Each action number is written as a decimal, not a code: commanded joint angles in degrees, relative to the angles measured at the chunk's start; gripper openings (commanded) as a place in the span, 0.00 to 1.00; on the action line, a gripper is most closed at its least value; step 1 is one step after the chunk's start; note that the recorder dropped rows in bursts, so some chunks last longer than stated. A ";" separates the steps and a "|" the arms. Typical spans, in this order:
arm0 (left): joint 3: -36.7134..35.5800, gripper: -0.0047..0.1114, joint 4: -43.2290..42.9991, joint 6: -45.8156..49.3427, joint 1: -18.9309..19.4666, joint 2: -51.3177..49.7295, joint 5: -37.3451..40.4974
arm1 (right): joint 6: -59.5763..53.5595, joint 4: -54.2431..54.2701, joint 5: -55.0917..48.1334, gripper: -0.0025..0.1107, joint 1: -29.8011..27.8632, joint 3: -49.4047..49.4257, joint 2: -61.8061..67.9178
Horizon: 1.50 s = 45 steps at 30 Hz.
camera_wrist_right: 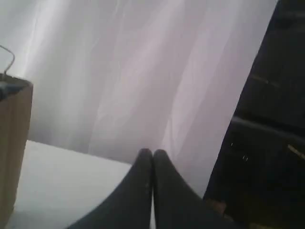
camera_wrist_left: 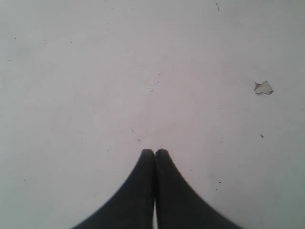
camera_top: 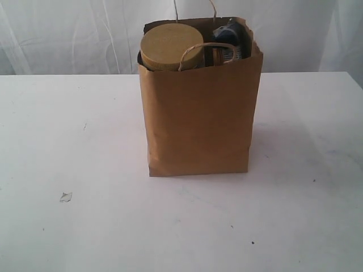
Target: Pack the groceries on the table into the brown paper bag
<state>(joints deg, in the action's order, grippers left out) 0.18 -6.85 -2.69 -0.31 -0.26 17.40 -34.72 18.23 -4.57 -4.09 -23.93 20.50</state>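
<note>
the desk (camera_top: 68, 141) is a broad white top, and no grocery lies loose on any part of it that shows. by that the packing looks done or very nearly so, though most of the bag's inside is hidden, so i cannot tell that every item went in. the brown paper bag (camera_top: 198, 119) stands upright near the middle, well apart from the left, right and near edges, with bare surface all round it for moving. at its mouth, on the left side, sits the clear jar with tan lid (camera_top: 172, 48), the near handle (camera_top: 195, 54) draped against it. just beside it on the right a small blue-white packet (camera_top: 226, 31) peeks over the rim, with something dark under it, too hidden to name. the left claw (camera_wrist_left: 155, 152) is pinched nearly closed, with nothing showing between its tips, above bare desk. the right claw (camera_wrist_right: 152, 152) is closed and empty, off beside the bag, facing the curtain (camera_wrist_right: 119, 71). a tiny white scrap (camera_top: 66, 196) lies front left, no grocery.
</note>
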 commanded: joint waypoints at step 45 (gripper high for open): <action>-0.18 0.04 -0.58 -3.32 -0.01 0.26 3.24 | 35.34 -20.19 -15.17 0.02 2.99 23.93 -20.50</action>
<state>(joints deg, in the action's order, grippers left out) 0.18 -7.00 -4.02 -0.31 -0.26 18.36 0.41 -1.81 -19.76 -1.09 -0.07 0.29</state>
